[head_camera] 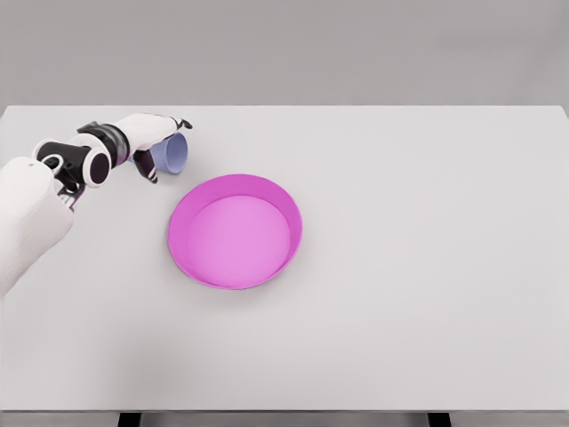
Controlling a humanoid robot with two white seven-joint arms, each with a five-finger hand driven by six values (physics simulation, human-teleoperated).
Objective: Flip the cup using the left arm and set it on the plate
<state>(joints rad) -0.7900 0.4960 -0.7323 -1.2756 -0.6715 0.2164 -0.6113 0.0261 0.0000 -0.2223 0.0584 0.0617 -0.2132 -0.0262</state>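
— Cup point(172, 154) count? One, pale blue, toward the tabletop's point(427, 267) far left corner, tipped on its side with the mouth turned to the right.

— Held? No, the left hand point(153, 142) is open around it, fingers spread; one arm only in view, entering from the left edge.

— Further right? One plate point(289, 222), magenta, round, raised rim, just beside the cup yet apart from it, left of the tabletop's middle.

cup point(173, 154): left part hidden by robot hand point(153, 142) | table point(427, 311): front edge in view
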